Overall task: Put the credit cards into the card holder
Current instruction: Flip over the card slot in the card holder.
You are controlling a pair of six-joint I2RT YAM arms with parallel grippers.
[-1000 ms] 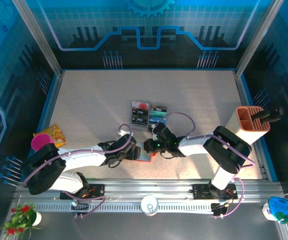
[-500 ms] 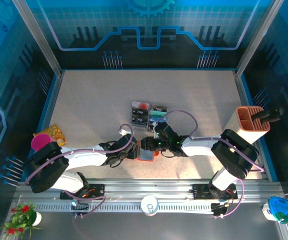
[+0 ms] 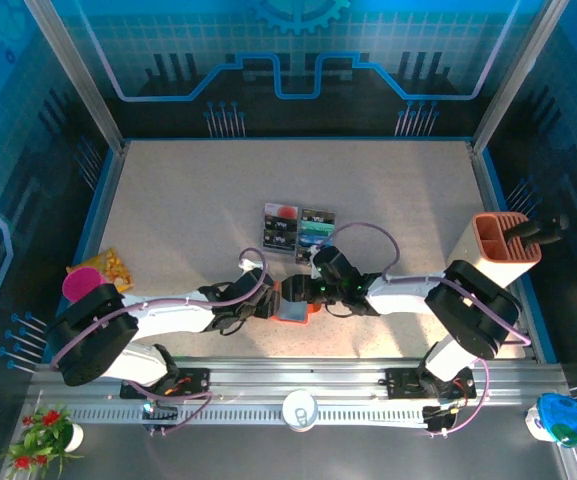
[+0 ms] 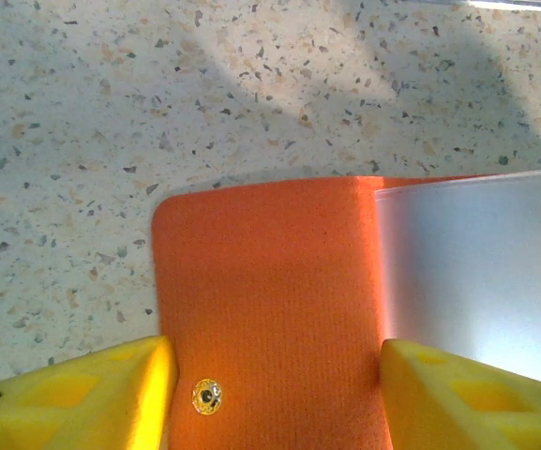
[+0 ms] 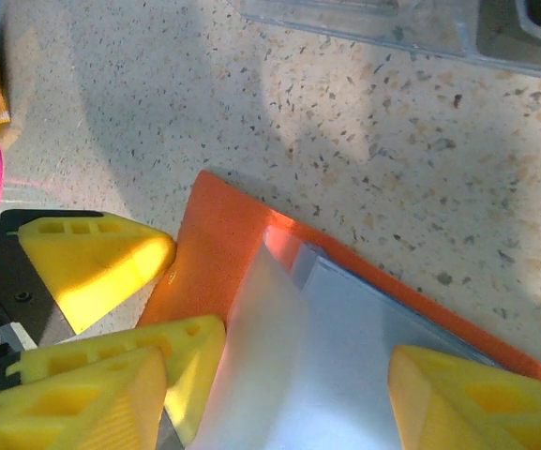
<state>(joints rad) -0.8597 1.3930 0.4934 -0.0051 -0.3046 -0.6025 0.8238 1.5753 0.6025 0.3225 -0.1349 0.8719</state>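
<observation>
Left fingers (image 4: 73, 394) and right fingers (image 5: 467, 398) are gaping wide astride card holder (image 4: 270, 300); pushing unevenly, you're risking sliding it.

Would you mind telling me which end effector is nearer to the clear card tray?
Right. The right end effector is over the card holder, on the near side of the clear card tray; the left end effector is at the holder's left end, farther from the tray.
</observation>
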